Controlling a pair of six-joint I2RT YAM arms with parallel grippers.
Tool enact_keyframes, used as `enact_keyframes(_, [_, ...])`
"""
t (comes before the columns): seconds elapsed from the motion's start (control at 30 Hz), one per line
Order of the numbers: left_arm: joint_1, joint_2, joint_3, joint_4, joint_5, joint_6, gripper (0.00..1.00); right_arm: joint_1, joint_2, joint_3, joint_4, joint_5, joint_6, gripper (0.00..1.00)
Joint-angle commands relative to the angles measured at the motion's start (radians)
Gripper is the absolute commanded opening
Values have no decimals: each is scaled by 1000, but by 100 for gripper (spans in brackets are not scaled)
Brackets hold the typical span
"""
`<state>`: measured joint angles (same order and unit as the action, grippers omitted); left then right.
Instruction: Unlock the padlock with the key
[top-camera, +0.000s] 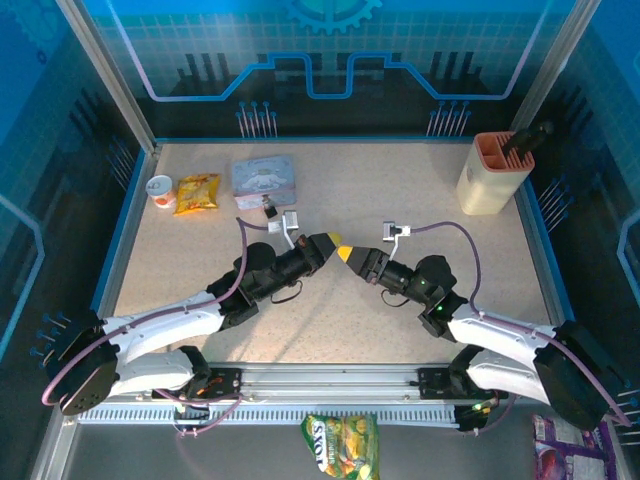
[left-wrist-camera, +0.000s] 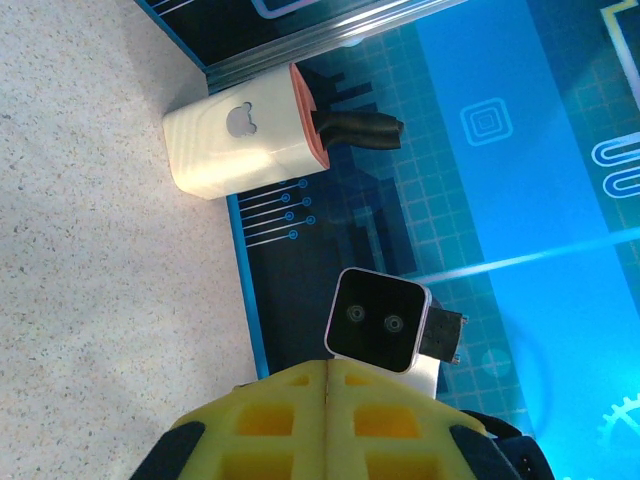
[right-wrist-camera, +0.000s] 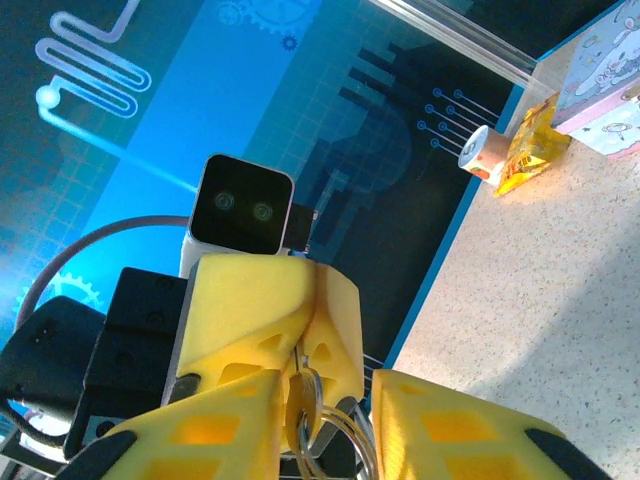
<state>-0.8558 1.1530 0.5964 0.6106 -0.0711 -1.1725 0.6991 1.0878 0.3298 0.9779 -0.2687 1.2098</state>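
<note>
Mid-table, left gripper (top-camera: 327, 243) is pinched tight on what looks like the key (right-wrist-camera: 299, 398) w/ wire rings dangling, right gripper (right-wrist-camera: 325, 425) slightly open either side of it; prob. a handover step, next needs right closing squarely w/o knocking it loose.

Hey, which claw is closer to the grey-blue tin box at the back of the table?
Left. The left claw sits mid-table, in front and to the right of the tin box; the right claw faces it tip to tip from farther right.
</note>
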Motion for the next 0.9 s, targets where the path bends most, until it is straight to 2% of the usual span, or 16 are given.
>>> enact_keyframes(0.0, [-6,-9,28,15,0,31,0,-13,2,29,56,-35,11,25])
enact_keyframes(0.27, [1,-31,31,-15,-12,56,0,-34,-13,45,6,-53,0,17])
enact_keyframes(0.63, [5,-34,27,-9,-17,59,0,-39,-25,49,1,-60,12,13])
enact_keyframes(0.87, [23,-36,14,-8,-33,70,0,-36,-45,35,-28,-42,8,18])
